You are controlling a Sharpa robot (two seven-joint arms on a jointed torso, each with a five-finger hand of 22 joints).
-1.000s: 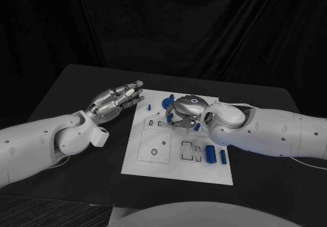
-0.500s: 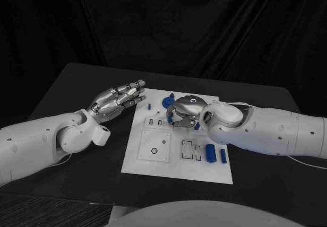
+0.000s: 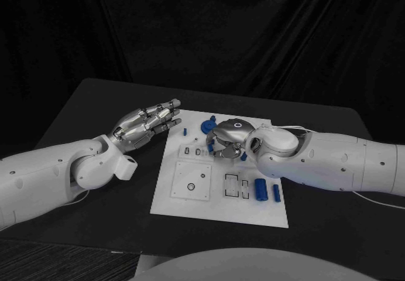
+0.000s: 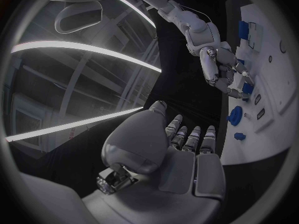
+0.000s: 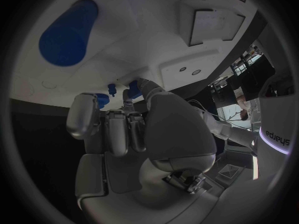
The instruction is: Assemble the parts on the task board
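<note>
The white task board (image 3: 221,199) lies in the middle of the table. My right hand (image 3: 226,140) is bent down over its far part, fingers curled in, pinching a small blue part (image 5: 133,89) at the fingertips above the board (image 5: 156,40). The left wrist view shows that right hand (image 4: 219,69) with the blue part (image 4: 247,88) under its fingers. My left hand (image 3: 148,124) hovers beside the board's far left edge, fingers straight and held together, holding nothing. A round blue part (image 3: 206,124) and a small blue peg (image 3: 185,133) lie between the two hands.
Two blue cylinders (image 3: 261,189) lie side by side on the board's right side, near several rectangular slots (image 3: 233,184). A square plate with a hole (image 3: 192,180) sits on the board's left half. Bare black table (image 3: 101,105) surrounds the board.
The right hand has shifted very slightly over the board's far part. The left hand and the loose parts stay where they were.
</note>
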